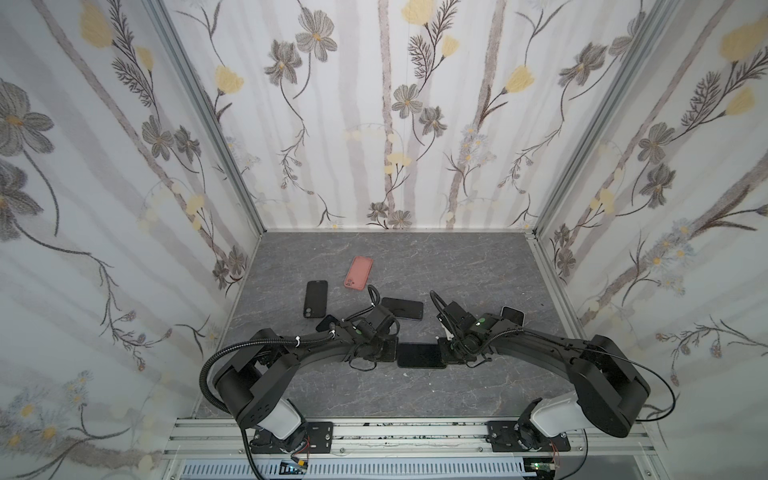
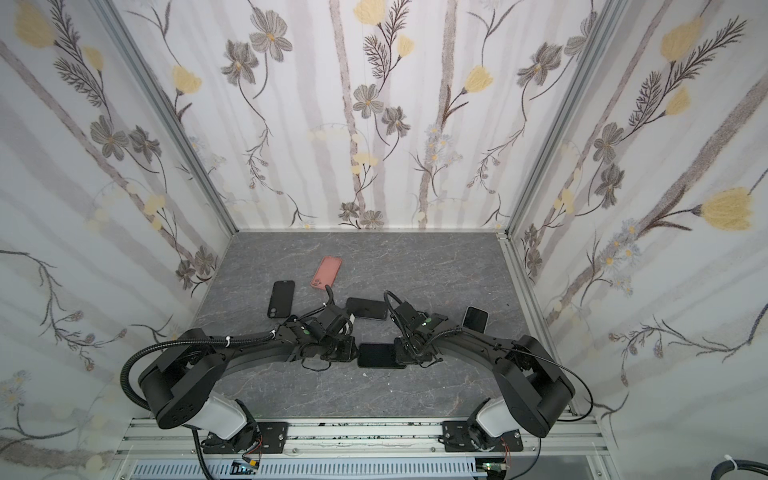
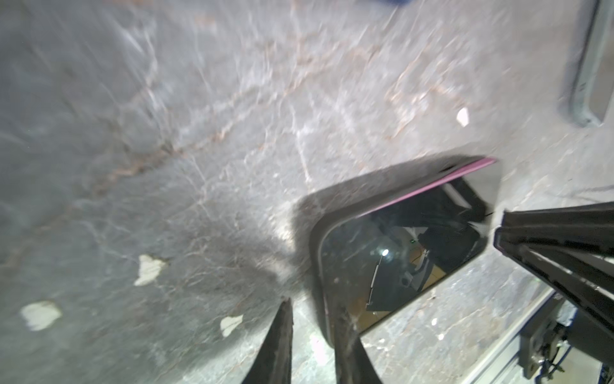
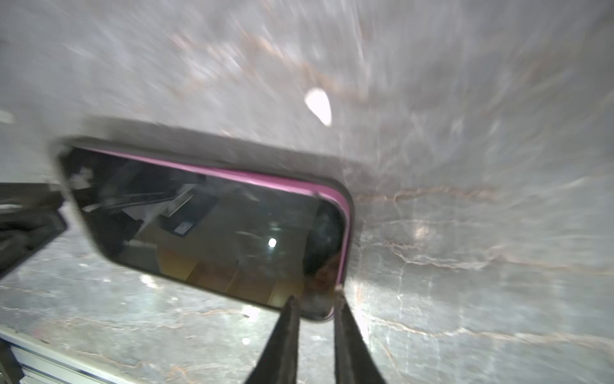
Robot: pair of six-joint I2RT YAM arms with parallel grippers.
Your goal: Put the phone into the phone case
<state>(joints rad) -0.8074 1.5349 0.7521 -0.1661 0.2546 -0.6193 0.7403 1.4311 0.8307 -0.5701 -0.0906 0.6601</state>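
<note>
Bench (image 1: 457,270): grey stone-look slab, matt, pale veins, white chipped flecks. Phone (image 1: 419,355): glossy glass screen, mirror-like reflections, smooth pink-purple rim. Pink case (image 1: 358,272): matt, rubbery-looking. Frame rails (image 1: 415,432): bare metal. Walls (image 1: 374,124): matt floral covering.

Blocked at both short ends of the middle phone (image 1: 420,355) by the left gripper (image 3: 312,306) and the right gripper (image 4: 315,296). Behind it, crowded: black phone (image 1: 409,309), black case (image 1: 316,299), pink case (image 1: 358,272), white-edged phone (image 1: 513,316). In front of it, free passage over bare table (image 1: 415,399) up to the rail (image 1: 407,432).
</note>
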